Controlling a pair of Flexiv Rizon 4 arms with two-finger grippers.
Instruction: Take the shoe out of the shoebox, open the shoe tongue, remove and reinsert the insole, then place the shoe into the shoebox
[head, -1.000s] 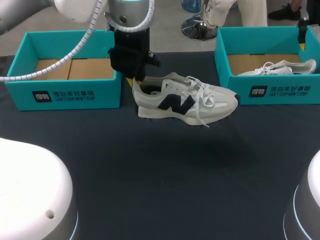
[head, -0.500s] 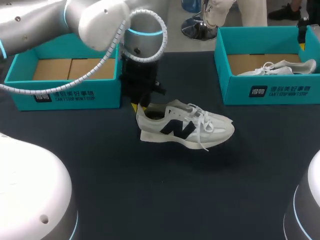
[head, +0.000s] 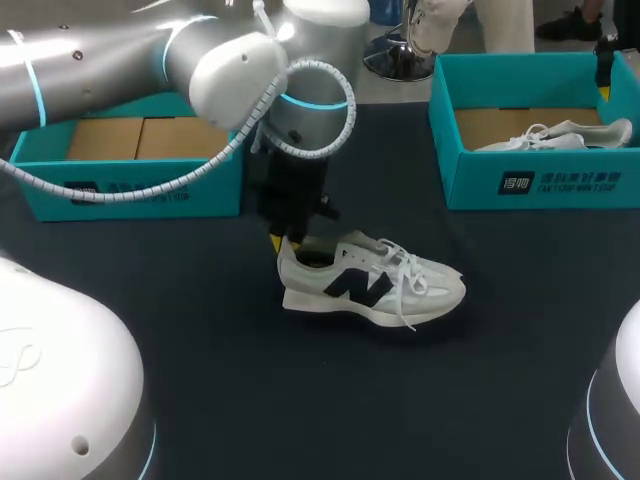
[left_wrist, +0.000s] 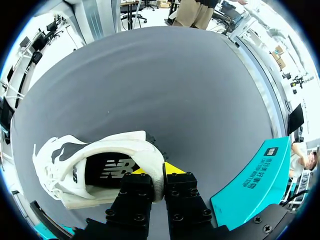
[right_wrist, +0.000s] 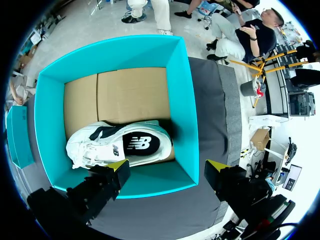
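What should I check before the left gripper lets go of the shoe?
1. Grip: left gripper shut on the heel collar of the shoe, one finger inside, one outside: ok.
2. Sole resting fully on the table: cannot tell; it looks down or very close.
3. Shoe upright, opening facing up: ok.
4. Shoe apart from the left shoebox: ok.
5. Right gripper open, out of the way above the right shoebox: ok.
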